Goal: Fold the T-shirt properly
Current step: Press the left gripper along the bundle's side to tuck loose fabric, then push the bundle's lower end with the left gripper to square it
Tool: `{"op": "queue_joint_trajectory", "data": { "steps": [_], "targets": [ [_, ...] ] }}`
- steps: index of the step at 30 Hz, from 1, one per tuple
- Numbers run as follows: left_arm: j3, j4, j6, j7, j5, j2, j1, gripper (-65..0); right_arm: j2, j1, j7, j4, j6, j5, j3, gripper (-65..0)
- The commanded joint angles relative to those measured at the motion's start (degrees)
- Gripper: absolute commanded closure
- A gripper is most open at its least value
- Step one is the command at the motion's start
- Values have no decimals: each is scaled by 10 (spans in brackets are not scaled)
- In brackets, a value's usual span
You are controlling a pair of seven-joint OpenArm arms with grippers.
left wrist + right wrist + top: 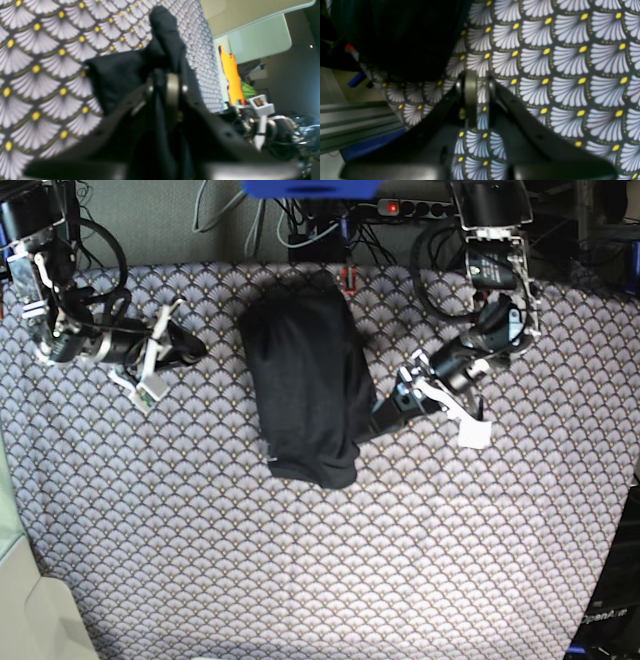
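Your desk (200,560) is covered edge to edge by a tablecloth (480,530) with a white-grey scallop pattern and small yellow dots. On it you have the T-shirt (305,385), dark charcoal-black, lying in the upper middle as a long, narrow, folded bundle running from the far edge toward you. Its nearer end is rounded and slightly bunched. The cloth around it lies flat and smooth on all sides you can see.

Nearly closed fingers (471,85) over tablecloth (570,75)
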Motion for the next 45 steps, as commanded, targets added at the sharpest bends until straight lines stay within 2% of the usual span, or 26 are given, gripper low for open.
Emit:
{"op": "queue_joint_trajectory", "data": {
  "steps": [1,5,10,14,16,21,35,38,45],
  "targets": [
    [0,15,-9,-8,-30,-1,-8,-151,9,6,10,8,6,12,5,-46],
    [0,18,-10,-9,-84,-6,-8,-291,9,6,10,7,6,12,5,-47],
    [1,10,-10,-7,-95,-7,-25,-349,9,6,11,7,6,12,5,-47],
    [18,1,-10,-12,-94,-6,-30,-470,9,6,11,7,6,12,5,-47],
    [32,1,-9,-13,-94,-6,-36,-509,10,7,11,7,6,12,5,-47],
    [34,-11,-2,-14,-87,0,-38,-506,11,7,12,7,6,12,5,-47],
    [34,-52,-2,-14,28,51,-72,-496,11,9,12,7,6,11,6,-47],
    [31,-52,-2,-14,48,56,-73,-452,12,9,12,7,6,11,6,-47],
    [34,-71,-1,-14,74,57,-85,-236,12,9,12,7,6,11,6,-47]
  ]
}}
